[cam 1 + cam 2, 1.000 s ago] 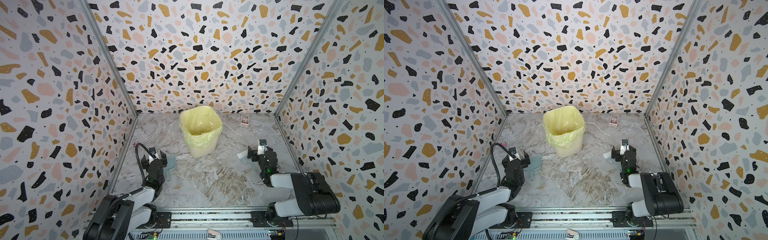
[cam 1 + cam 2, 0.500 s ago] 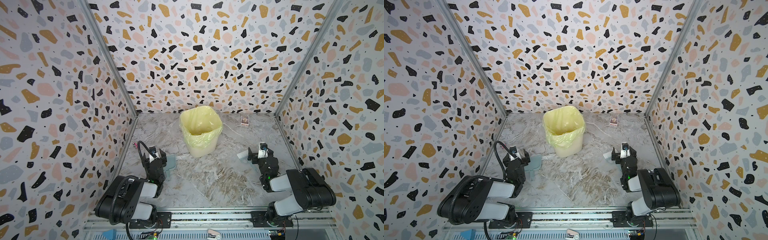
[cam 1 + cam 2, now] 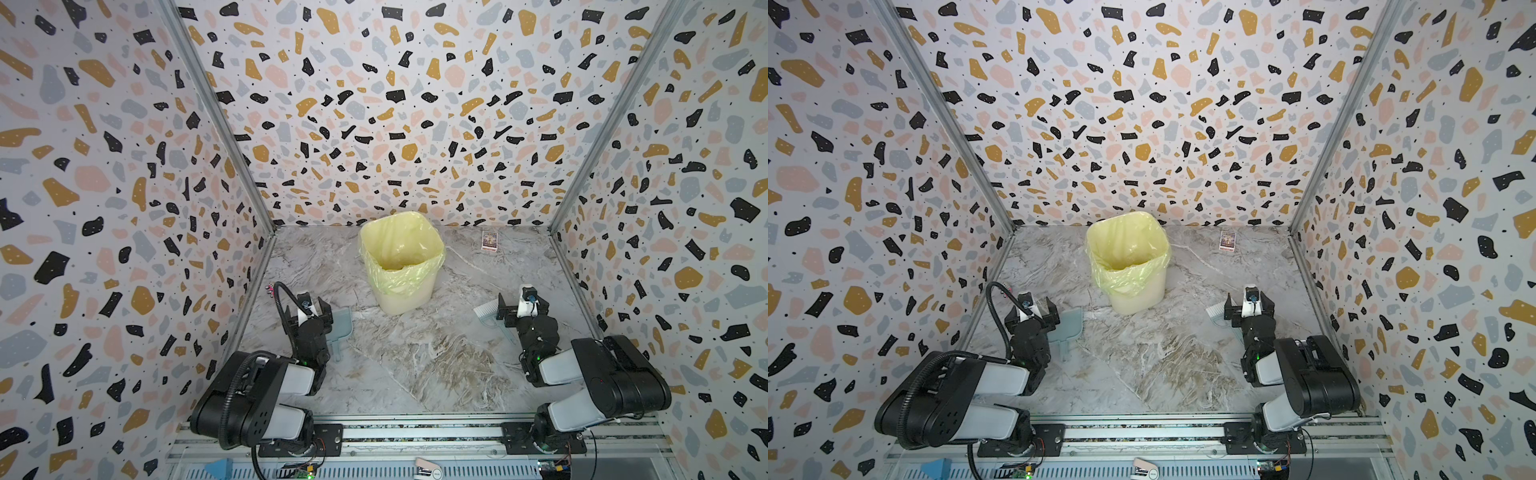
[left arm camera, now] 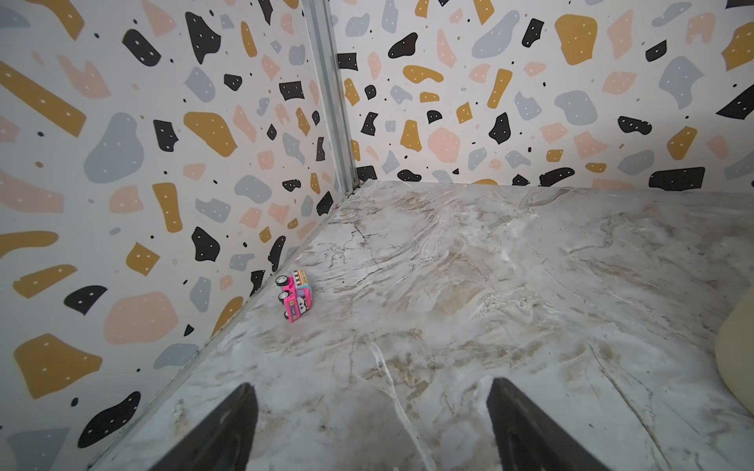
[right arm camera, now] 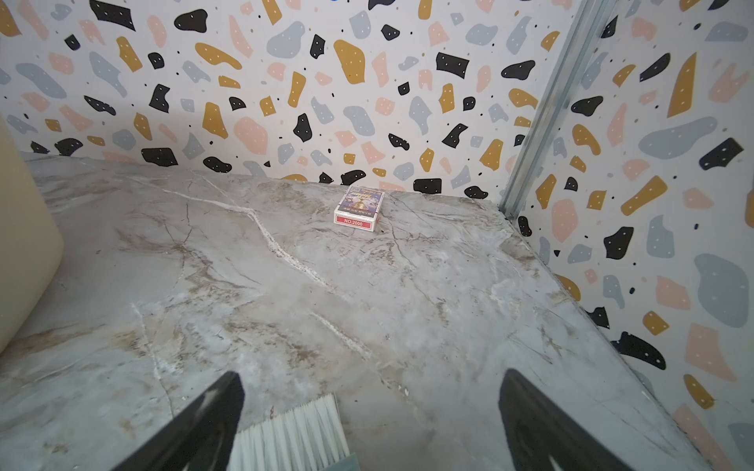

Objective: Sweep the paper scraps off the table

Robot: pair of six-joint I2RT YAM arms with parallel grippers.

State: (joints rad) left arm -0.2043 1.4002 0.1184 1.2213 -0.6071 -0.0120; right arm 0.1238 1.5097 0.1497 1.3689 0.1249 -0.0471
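No paper scraps show in any view. The marble table (image 3: 415, 361) lies bare between the arms. My left gripper (image 3: 309, 309) (image 3: 1034, 311) (image 4: 371, 387) hangs low at the left, open, with only table between its fingers. A blue-grey dustpan (image 3: 343, 328) (image 3: 1069, 328) lies flat just to its right. At the right my right gripper (image 3: 521, 309) (image 3: 1250, 309) (image 5: 371, 375) is open too. A brush with white bristles (image 3: 484, 311) (image 3: 1216, 311) (image 5: 293, 432) lies on the table by its left finger, ungripped.
A cream bin (image 3: 405, 295) (image 3: 1136, 295) with a yellow liner stands at the middle back. A small printed card box (image 3: 489, 240) (image 5: 359, 208) lies near the back right corner. A tiny pink toy (image 3: 270, 289) (image 4: 296, 295) rests against the left wall. Terrazzo walls close three sides.
Both arms have folded back, their big links now bunched above the front rail. The grippers stay open and have barely shifted beside the dustpan and the brush.
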